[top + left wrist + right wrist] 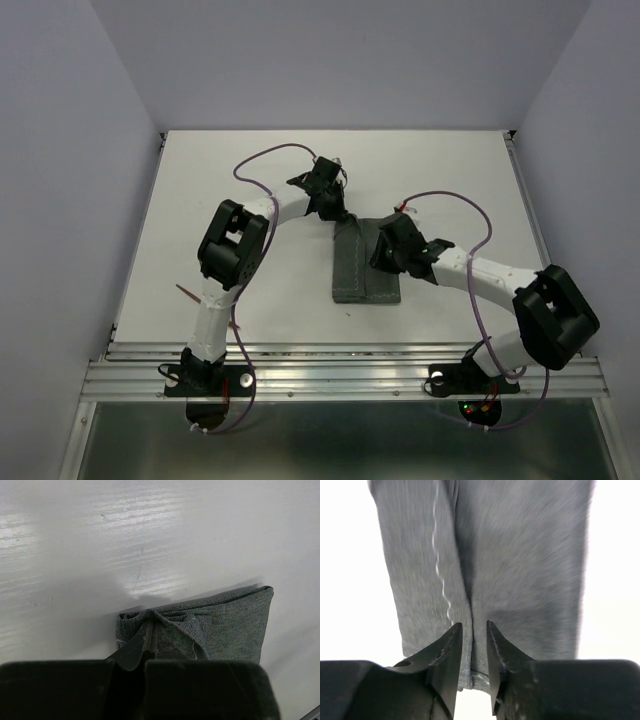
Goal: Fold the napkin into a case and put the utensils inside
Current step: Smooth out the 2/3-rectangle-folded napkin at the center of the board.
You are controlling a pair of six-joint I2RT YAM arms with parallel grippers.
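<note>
At the near edge: two arm bases sit bolted on a metal rail [340, 375], with a white table [450, 170] beyond it.
Beside the left arm: a thin copper-brown utensil [189, 295] lies on the table just left of the arm, well apart from the cloth; its type is too small to tell.
Mid-table: the grey-green napkin [362, 270] lies flat as a narrow rectangle, its long sides running near to far.
Right gripper [383, 255]: it is over the right half of the napkin. In its wrist view the gripper [472, 627] has its fingers a narrow gap apart astride a lengthwise fold of the napkin [520, 555]. They are not squeezing the cloth. That view is blurred.
Left gripper [340, 218]: it is at the far left corner of the napkin. In its wrist view the gripper [150, 615] has its fingers pressed together on the edge of the napkin [225, 625], which puckers into small pleats at the tips.
Cables: purple ones loop above each arm.
</note>
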